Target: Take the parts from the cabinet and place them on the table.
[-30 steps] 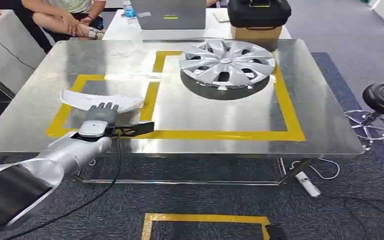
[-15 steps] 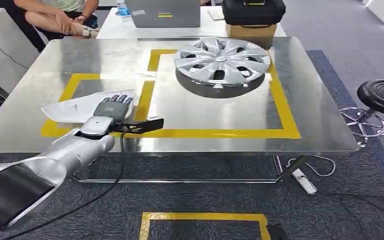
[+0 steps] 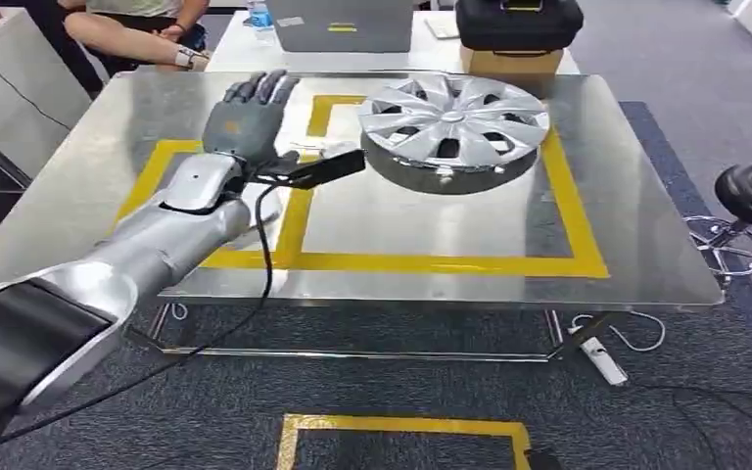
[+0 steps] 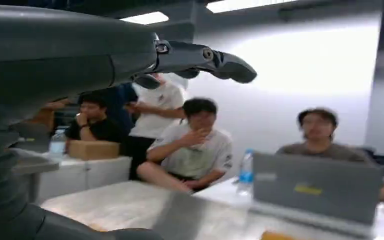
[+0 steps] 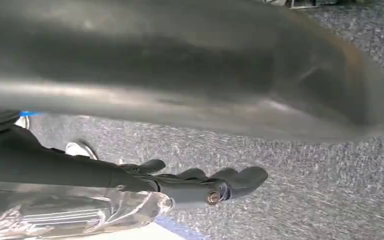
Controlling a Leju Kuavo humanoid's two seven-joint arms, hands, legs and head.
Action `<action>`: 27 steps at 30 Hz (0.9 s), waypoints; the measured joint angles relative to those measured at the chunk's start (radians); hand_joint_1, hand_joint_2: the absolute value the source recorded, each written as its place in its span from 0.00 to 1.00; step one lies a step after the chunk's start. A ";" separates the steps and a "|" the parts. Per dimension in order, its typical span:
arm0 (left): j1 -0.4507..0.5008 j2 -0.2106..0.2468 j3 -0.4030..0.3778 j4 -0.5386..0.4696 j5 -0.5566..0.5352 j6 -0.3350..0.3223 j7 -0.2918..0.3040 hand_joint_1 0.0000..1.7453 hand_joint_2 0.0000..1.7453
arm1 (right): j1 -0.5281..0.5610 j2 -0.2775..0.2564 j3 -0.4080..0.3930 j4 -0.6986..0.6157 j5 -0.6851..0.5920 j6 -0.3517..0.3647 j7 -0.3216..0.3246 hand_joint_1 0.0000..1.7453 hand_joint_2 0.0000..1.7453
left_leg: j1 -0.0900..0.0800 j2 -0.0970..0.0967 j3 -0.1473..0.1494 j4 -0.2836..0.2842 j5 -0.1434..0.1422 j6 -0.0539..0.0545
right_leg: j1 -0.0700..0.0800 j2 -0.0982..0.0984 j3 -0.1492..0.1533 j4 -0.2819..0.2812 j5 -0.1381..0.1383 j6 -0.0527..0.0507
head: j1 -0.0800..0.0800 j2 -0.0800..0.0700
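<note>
The hubcap (image 3: 452, 121) rests flat inside the table's (image 3: 431, 220) yellow tape outline, its marked spot. The left hand (image 3: 245, 113) hangs above, fingers extended, holding nothing; right hand's (image 5: 205, 182) grip is unclear.

I stand in an office-like lab: grey carpet (image 3: 705, 88), taped steel table (image 3: 421, 211), laptop (image 3: 343, 24) behind it.
</note>
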 joint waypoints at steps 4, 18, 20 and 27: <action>0.001 -0.003 0.042 -0.098 -0.042 0.014 -0.039 0.00 1.00 | 0.010 -0.003 -0.010 0.000 -0.011 -0.007 -0.008 0.00 0.00 | 0.003 0.003 -0.005 0.010 -0.018 -0.020 | -0.004 0.002 0.000 -0.007 0.006 -0.023 | 0.000 0.000; 0.501 -0.041 0.281 -0.853 0.553 -0.009 -0.582 0.00 1.00 | 0.024 -0.003 -0.034 0.000 -0.031 -0.029 -0.016 0.00 0.00 | 0.003 0.007 0.020 -0.011 -0.012 0.007 | -0.003 0.015 0.010 -0.017 0.003 0.006 | -0.004 0.000; 0.579 -0.064 0.293 -0.947 0.713 -0.102 -0.662 0.00 1.00 | 0.025 -0.003 -0.034 0.000 -0.031 -0.034 -0.022 0.00 0.00 | 0.008 0.007 0.026 -0.017 -0.009 0.019 | -0.003 0.004 -0.012 0.034 -0.038 0.013 | 0.003 0.000; 0.822 -0.116 0.298 -1.186 1.030 -0.348 -0.748 0.00 0.00 | 0.025 -0.003 -0.040 0.000 -0.042 -0.037 -0.028 0.00 0.00 | 0.006 0.005 0.034 -0.015 -0.018 0.021 | -0.003 0.001 -0.046 0.134 -0.053 0.017 | 0.005 0.000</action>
